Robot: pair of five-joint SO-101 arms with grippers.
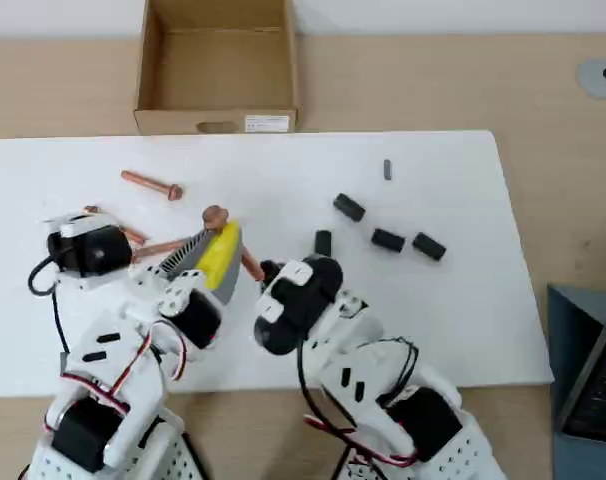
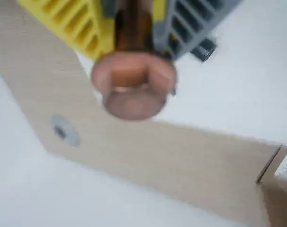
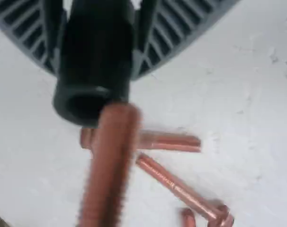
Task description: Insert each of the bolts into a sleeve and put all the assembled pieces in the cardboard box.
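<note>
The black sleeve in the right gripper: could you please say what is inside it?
A copper bolt sits tip-first at the sleeve mouth; the dark bore hides whether it has entered.

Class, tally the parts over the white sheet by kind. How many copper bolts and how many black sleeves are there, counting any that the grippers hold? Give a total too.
bolt: 4, one held in the left gripper
sleeve: 5, one held in the right gripper
small dark piece, kind unclear: 1
Total: 10
</note>
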